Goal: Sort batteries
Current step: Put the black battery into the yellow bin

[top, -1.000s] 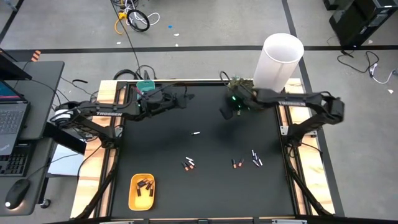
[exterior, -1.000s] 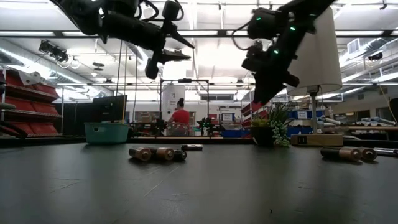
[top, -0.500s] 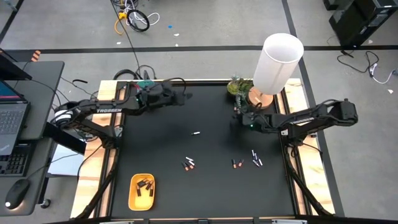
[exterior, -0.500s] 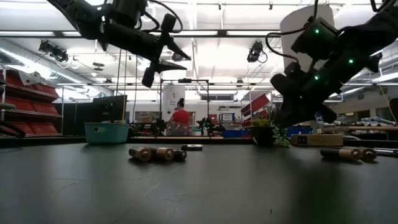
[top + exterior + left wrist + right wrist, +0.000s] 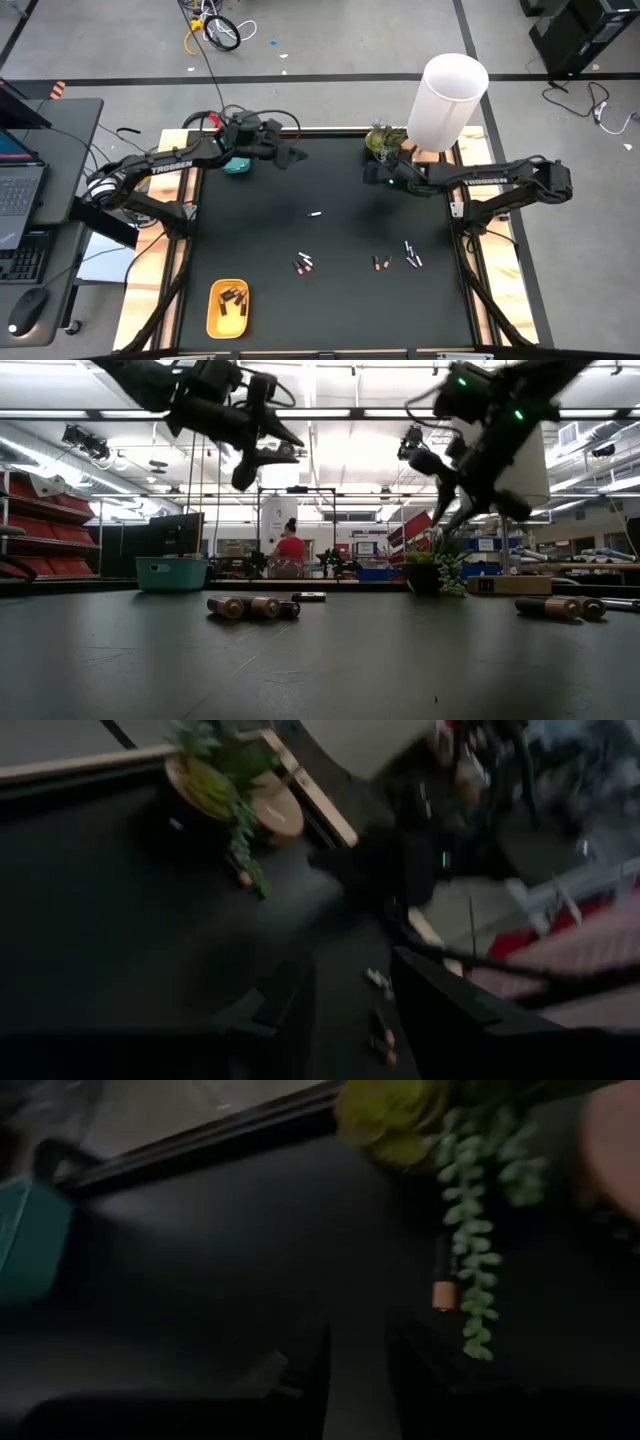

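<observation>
The batteries are tiny slim cylinders, some dark with orange ends, some pale, lying in loose clusters at the mat's six o'clock side: one lone pale one near centre, about three in the yellow tray, one beside the plant. The left gripper hangs at eleven o'clock, jaws part open and empty. The right gripper hovers at one o'clock; whether its jaws are open or closed I cannot tell.
</observation>
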`<control>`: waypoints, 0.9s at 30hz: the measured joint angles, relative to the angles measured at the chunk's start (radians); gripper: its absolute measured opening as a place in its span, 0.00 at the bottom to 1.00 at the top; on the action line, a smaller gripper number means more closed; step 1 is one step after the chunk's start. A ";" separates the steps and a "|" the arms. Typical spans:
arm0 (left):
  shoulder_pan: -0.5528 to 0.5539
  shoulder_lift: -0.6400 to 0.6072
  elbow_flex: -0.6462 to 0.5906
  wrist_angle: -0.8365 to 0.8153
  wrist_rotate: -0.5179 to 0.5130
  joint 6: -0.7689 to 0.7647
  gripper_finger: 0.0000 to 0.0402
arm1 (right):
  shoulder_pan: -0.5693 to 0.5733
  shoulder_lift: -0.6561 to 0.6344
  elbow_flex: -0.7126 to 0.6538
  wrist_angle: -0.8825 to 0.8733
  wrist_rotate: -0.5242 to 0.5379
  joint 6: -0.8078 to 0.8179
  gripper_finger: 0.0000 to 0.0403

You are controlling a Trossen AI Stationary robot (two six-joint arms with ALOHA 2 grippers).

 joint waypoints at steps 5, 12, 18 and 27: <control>-0.024 0.000 0.078 -0.116 0.018 0.085 0.37 | -0.005 0.137 0.215 -0.275 0.032 0.104 0.20; -0.021 0.000 0.112 -0.091 -0.019 0.120 0.37 | 0.010 0.320 0.272 -0.200 -0.081 0.081 0.20; -0.024 -0.001 0.113 -0.002 -0.091 0.120 0.37 | 0.046 0.324 0.274 -0.154 -0.093 0.015 0.20; -0.024 -0.001 0.113 0.128 -0.097 0.119 0.37 | -0.001 0.204 0.273 -0.221 -0.052 -0.101 0.20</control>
